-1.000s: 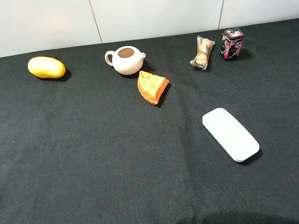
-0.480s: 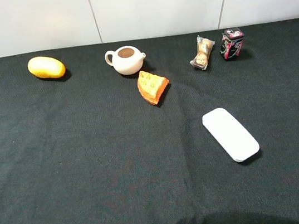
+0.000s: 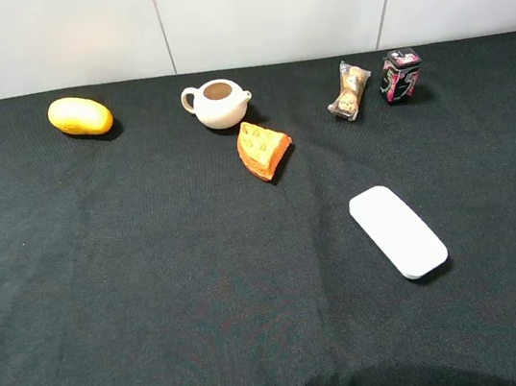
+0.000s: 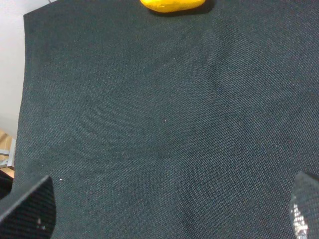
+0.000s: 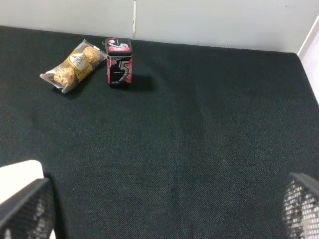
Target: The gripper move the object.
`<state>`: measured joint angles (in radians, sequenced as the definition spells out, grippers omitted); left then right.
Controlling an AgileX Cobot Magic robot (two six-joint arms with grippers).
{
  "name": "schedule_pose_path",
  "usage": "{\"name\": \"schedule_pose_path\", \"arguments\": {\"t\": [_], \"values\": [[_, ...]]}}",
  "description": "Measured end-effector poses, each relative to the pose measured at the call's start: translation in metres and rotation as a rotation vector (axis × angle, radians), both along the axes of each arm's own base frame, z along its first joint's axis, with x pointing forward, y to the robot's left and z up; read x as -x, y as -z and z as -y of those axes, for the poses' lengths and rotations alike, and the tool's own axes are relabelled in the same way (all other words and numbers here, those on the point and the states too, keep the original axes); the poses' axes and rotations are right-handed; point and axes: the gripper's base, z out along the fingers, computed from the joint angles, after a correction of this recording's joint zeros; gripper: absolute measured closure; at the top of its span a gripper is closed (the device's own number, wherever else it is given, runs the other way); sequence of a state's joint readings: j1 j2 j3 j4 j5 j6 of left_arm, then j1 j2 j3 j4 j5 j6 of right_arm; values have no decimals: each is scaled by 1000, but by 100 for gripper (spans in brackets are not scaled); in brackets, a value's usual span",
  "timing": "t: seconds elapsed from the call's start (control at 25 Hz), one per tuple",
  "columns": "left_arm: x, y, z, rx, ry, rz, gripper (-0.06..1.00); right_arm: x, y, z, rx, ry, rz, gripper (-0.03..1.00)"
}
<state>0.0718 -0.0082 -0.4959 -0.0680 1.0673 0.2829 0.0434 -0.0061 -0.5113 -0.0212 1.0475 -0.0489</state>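
Note:
The object, a small black carton (image 3: 401,75) with pink and white graphics, stands upright on the black cloth at the back right. It also shows in the right wrist view (image 5: 119,62), far ahead of my right gripper (image 5: 164,216). That gripper's black fingers (image 5: 25,211) stand wide apart and hold nothing. My left gripper (image 4: 164,219) is also open and empty over bare cloth at the front left, its fingers (image 4: 27,209) far apart. In the exterior high view both grippers sit just off the bottom corners.
A clear-wrapped tan snack packet (image 3: 350,90) lies just left of the carton. A white teapot (image 3: 217,103), an orange wedge (image 3: 263,149) and a yellow fruit (image 3: 79,116) lie along the back. A white oblong pad (image 3: 398,230) lies right of centre.

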Motion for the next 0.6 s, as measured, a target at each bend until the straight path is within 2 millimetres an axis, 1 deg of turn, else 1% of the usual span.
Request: {"name": "schedule_pose_path", "arguments": {"t": [0.6], "values": [[0,0,0,0,0,0,-5,-3,2,0,-3,-2,9,27]]}}
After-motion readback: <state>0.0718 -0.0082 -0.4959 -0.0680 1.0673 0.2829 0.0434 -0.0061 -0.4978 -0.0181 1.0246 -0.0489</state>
